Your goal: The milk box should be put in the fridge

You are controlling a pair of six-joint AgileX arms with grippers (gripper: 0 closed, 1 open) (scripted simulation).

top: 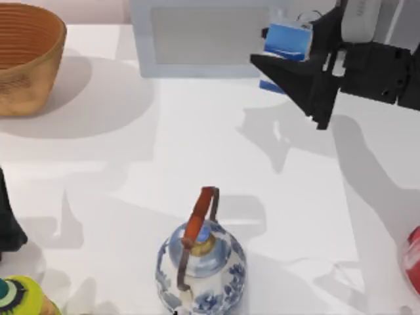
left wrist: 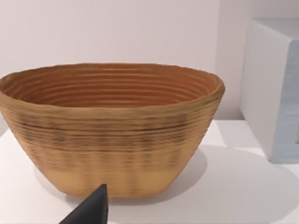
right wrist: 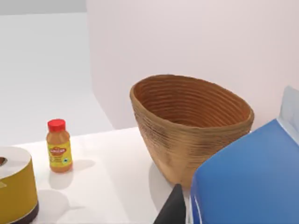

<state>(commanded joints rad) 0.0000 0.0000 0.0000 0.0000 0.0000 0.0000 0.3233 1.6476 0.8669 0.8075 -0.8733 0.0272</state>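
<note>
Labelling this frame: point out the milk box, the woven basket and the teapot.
milk box (top: pixel 287 41), top view, blue top face.
woven basket (left wrist: pixel 112 135), left wrist view, outer wall.
teapot (top: pixel 223 266), top view, blue-and-white body.

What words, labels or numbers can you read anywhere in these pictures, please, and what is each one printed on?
Small orange bottle: a yellow label with a red patch, its print too small to read.
Milk box, held up by the right gripper beside the fridge: no lettering can be read.
Teapot: blue painted pattern, no words.
Basket: no text.

Right gripper (top: pixel 283 58) raised at table's far right, jaws clamped; left arm (top: pixel 10 226) parked at left edge.
</note>
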